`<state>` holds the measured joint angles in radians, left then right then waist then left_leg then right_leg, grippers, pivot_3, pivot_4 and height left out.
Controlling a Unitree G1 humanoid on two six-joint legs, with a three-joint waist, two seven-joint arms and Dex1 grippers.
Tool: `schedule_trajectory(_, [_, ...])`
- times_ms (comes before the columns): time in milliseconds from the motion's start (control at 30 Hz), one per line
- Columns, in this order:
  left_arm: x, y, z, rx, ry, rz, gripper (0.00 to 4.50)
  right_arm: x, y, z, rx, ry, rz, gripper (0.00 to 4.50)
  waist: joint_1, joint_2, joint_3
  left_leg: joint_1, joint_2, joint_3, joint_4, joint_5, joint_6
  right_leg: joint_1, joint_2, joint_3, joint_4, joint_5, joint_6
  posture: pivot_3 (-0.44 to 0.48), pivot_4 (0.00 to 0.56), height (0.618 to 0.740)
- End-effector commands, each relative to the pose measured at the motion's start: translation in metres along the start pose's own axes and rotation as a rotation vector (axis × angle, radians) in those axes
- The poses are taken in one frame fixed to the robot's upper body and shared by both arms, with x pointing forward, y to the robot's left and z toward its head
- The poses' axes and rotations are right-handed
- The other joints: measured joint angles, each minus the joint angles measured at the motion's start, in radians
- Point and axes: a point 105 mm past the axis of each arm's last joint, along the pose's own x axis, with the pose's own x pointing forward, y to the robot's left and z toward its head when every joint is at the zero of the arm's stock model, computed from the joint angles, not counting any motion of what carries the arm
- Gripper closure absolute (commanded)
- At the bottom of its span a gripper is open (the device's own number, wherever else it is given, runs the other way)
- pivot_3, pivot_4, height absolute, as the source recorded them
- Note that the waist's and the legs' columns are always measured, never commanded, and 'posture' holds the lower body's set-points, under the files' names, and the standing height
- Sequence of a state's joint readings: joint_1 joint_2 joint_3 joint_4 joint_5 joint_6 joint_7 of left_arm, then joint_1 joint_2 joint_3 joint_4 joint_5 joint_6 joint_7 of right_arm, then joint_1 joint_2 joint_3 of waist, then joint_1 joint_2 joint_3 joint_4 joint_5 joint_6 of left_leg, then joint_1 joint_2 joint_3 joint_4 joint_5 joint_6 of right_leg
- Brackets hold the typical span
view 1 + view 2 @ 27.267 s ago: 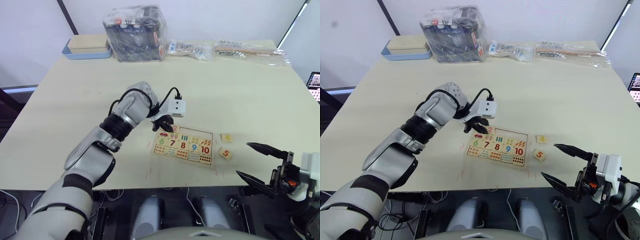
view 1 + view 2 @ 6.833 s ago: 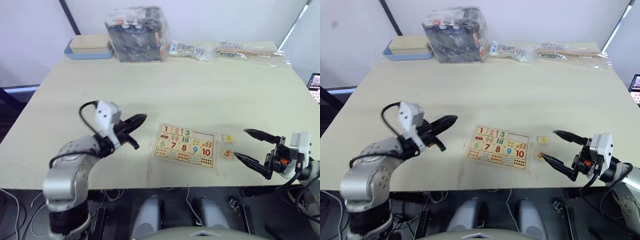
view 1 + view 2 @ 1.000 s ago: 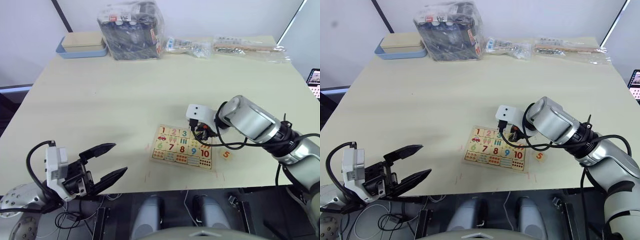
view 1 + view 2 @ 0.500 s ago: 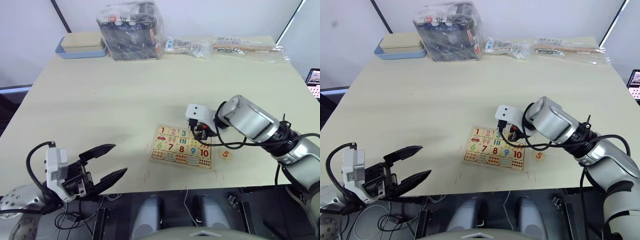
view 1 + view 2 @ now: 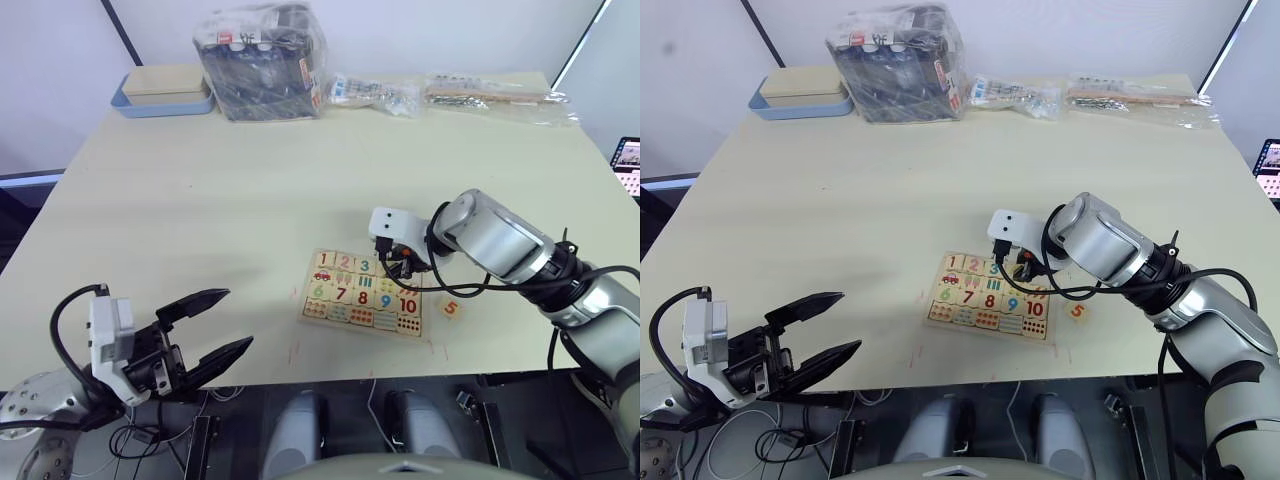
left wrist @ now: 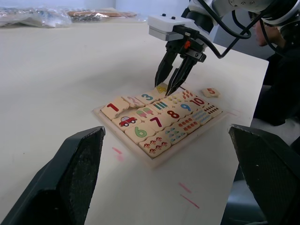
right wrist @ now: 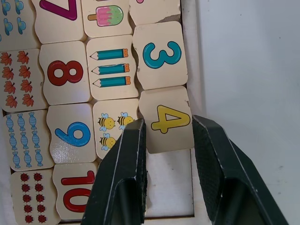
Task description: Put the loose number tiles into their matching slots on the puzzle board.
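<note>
Head views: puzzle board (image 5: 364,293) lies near the table's (image 5: 250,190) front edge. Right gripper (image 5: 397,267) is over its top row; tile 5 (image 5: 451,309) lies loose just beside the board's right side. Left gripper (image 5: 218,325) is above the table's front-left part, jaws wide open, empty.

Right wrist view: fingers (image 7: 123,173) slightly apart, either side of tile 4 (image 7: 166,118), which sits next to tile 3 (image 7: 160,54); contact not clear.

Left wrist view: tiles 1 (image 6: 112,108), 3 sit in top row.

Tile 5 (image 5: 451,309) right of board (image 5: 363,293)
</note>
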<state>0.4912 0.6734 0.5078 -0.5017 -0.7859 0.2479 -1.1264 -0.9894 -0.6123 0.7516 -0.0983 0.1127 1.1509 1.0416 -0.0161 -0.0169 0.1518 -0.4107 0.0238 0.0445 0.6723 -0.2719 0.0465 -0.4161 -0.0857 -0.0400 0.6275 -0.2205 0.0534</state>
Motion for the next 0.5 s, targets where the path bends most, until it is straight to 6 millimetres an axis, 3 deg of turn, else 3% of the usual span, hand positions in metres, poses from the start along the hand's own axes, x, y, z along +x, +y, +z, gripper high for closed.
schedule_trajectory(33, [-0.0008,-0.0015,0.0077,0.045,-0.013,0.004,0.0,-0.0067,-0.0026,0.0076,-0.041,-0.009,-0.02,3.62,0.0,0.0,0.0,0.0,0.0,0.0,0.0,0.0,0.0,0.0,0.0,0.0,0.0,0.0,0.0,0.0,0.15,0.74])
schedule_trajectory(500, [0.0004,-0.0024,0.0072,0.043,-0.014,0.0,0.0,-0.0113,-0.0037,0.0042,-0.036,0.002,-0.028,3.62,0.002,0.0,0.0,0.0,0.0,0.0,0.0,0.0,0.0,0.0,0.0,0.0,0.0,0.0,0.0,0.0,0.15,0.74])
